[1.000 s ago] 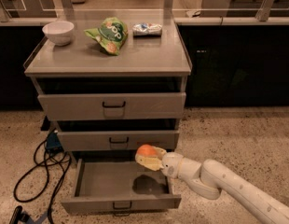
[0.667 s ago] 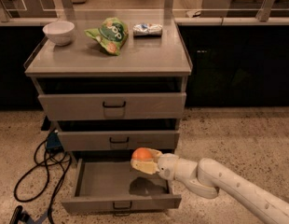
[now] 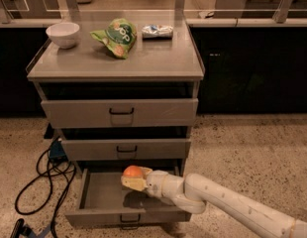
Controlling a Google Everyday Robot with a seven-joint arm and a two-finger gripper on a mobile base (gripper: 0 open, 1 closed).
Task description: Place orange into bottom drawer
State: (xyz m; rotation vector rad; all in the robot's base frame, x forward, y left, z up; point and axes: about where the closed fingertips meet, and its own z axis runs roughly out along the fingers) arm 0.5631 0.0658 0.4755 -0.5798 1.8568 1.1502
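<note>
the gripper [image 3: 134, 179] clasps the orange [image 3: 133, 171] over the open bottom drawer [image 3: 96, 198], below the bench's [image 3: 158, 61] front edge, seemingly ready to release it inside.

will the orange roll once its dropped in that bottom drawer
Probably: the orange is round, so released by the gripper holding it over the bottom drawer it may roll. The drawer's walls should contain it.
</note>
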